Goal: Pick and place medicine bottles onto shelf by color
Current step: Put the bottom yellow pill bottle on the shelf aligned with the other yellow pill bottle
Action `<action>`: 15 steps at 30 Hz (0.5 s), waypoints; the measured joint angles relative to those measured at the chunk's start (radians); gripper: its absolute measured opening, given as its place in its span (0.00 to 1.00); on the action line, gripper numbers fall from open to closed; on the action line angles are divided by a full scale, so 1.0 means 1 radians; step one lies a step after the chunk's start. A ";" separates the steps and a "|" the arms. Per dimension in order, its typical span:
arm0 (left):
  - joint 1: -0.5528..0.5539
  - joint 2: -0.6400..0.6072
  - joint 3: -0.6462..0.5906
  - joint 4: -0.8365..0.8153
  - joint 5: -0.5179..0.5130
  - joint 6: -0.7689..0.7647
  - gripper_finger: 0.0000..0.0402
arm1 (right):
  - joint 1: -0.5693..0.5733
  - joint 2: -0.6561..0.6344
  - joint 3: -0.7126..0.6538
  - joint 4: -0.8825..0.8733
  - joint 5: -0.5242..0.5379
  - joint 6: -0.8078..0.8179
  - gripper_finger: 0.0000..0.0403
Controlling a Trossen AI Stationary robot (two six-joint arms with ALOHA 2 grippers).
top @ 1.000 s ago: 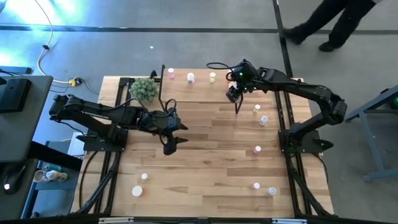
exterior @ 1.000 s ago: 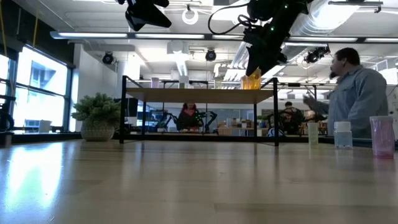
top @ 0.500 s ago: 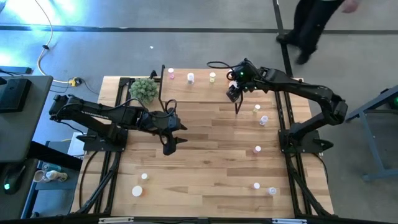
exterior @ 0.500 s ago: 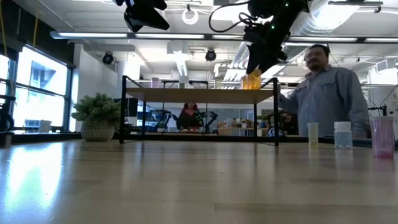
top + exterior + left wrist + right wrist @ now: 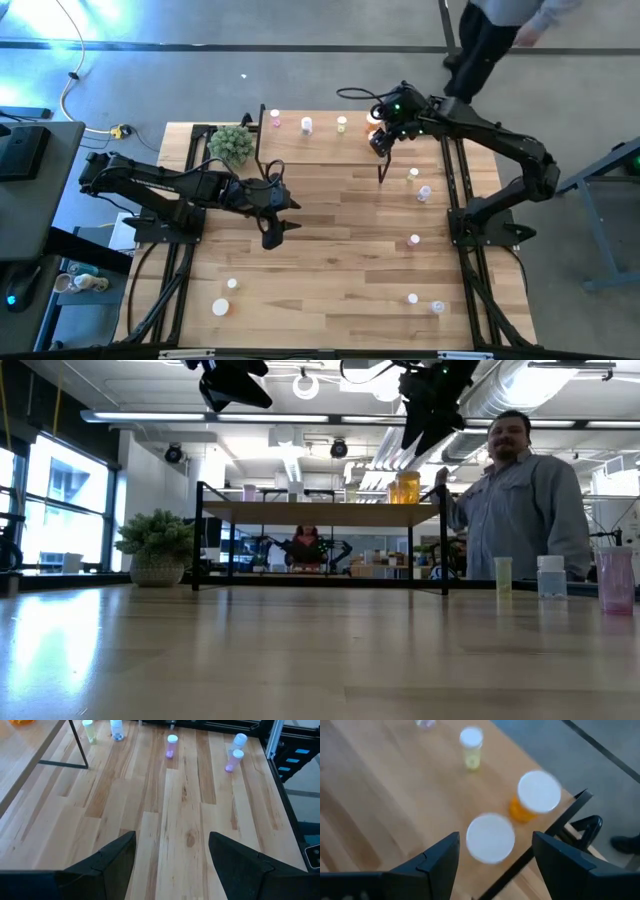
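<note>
Hovering part-open right pincer (image 5: 492,857), two orange bottles (image 5: 536,795) seemingly just below, on shelf (image 5: 380,805)

You find no words, numbers, brand names or signs to read in any of these views. The little bottles (image 5: 171,746) on the table show plain white caps and no label you can make out. The two white caps seen from above the shelf (image 5: 380,795) are blank. The arms and the plant carry no writing you can see. The room behind the table has lights and beams, but no sign or poster is clear enough to read.
</note>
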 joint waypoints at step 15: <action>0.000 -0.025 0.001 -0.072 0.000 -0.009 0.60 | 0.263 -0.122 -0.141 -0.066 0.051 0.079 0.60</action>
